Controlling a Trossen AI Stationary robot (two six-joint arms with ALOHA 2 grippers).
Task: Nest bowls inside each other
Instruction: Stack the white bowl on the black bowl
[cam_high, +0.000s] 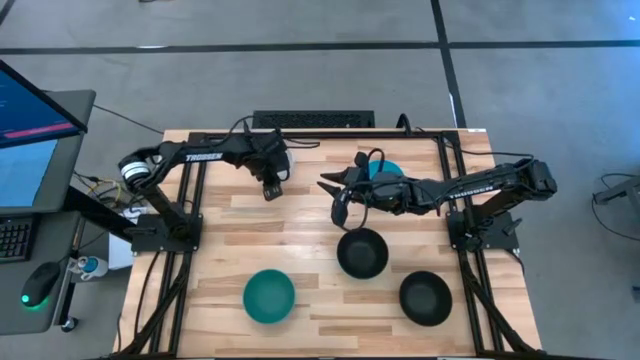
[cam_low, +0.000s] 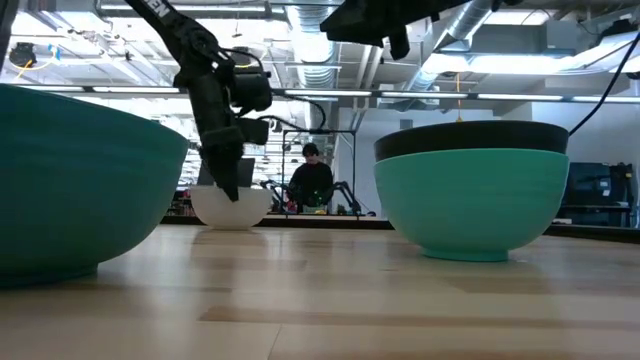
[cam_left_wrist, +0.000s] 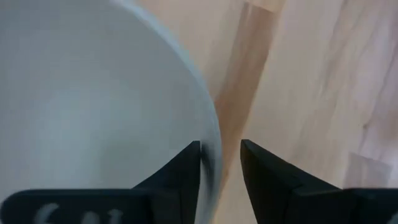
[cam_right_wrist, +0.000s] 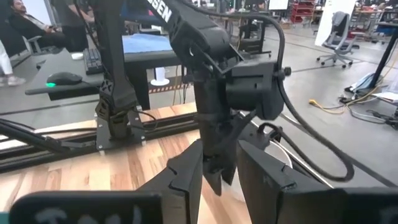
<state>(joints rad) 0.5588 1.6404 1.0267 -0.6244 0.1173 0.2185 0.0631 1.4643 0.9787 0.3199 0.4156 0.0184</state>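
Under the left arm's wrist, at the far left of the table (cam_high: 310, 215), the white bowl (cam_left_wrist: 93, 106) was largely hidden from above, with only a sliver of its rim showing. The left gripper (cam_left_wrist: 219, 148) stood over that rim with one finger inside the bowl and one outside. Its fingers were parted wider than the rim, so the bowl sat released on the wood. From table height it showed as a small, plain, upright white bowl.

A bright cyan bowl (cam_high: 388, 170) at the far right was half covered by the right arm. The right gripper (cam_right_wrist: 220, 149) hung above the table's middle, spread and holding nothing.

Near the front, the darker teal-green bowl (cam_high: 269, 297) lay empty, and in the low view it was cut off by the left edge. To its right a black bowl (cam_low: 470, 138) sat nested in a second teal-green bowl (cam_low: 470, 205), with only its dark rim rising above it. From above the outer bowl could not be made out. Another black bowl (cam_high: 425, 298) stood alone at the near right.

A person (cam_low: 310, 180) showed dimly beyond the table.
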